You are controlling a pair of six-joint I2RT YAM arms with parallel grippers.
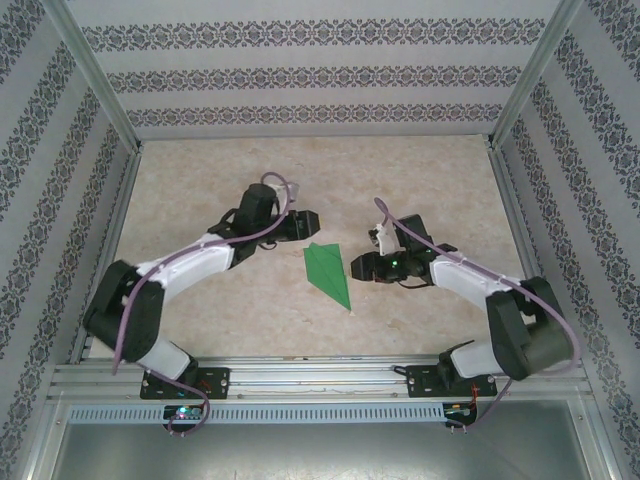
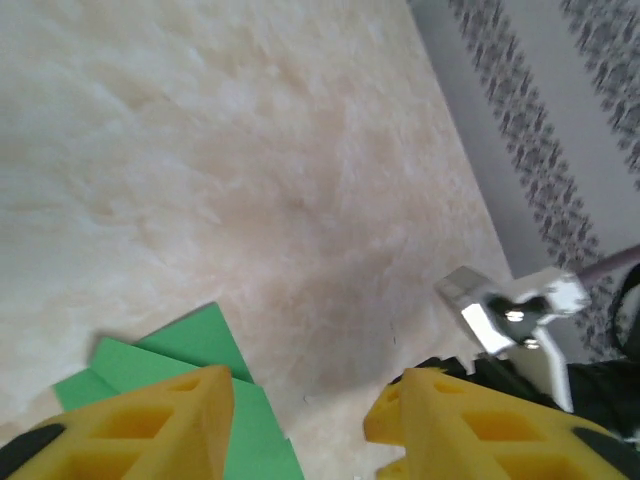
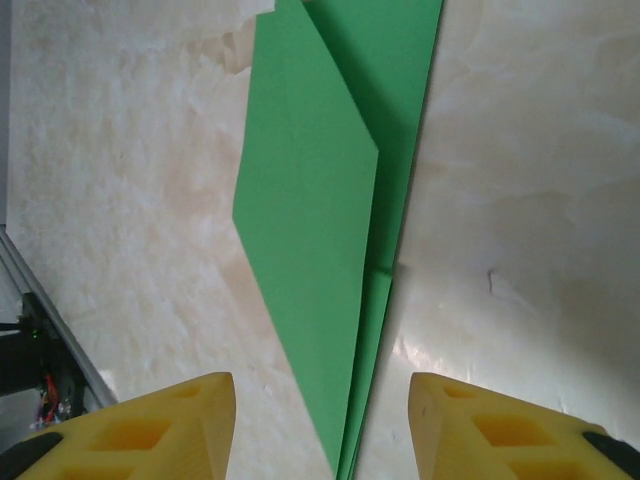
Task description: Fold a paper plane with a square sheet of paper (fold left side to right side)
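Patterned walls (image 1: 300,75) enclose beige table (image 1: 200,190) bearing paper plane (image 1: 328,272).

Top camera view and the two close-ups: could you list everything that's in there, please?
paper plane: one, bright green, flat on the table between the arms
table: one, beige marbled, under everything
walls: three, white with dark patterned stripes, at left, back and right
metal frame: one, silver, along the near edge
left arm: one, white and black, left of the plane
right arm: one, white and black, right of the plane
left fingers: two, yellow, apart, holding nothing
right fingers: two, yellow, apart, just right of the plane
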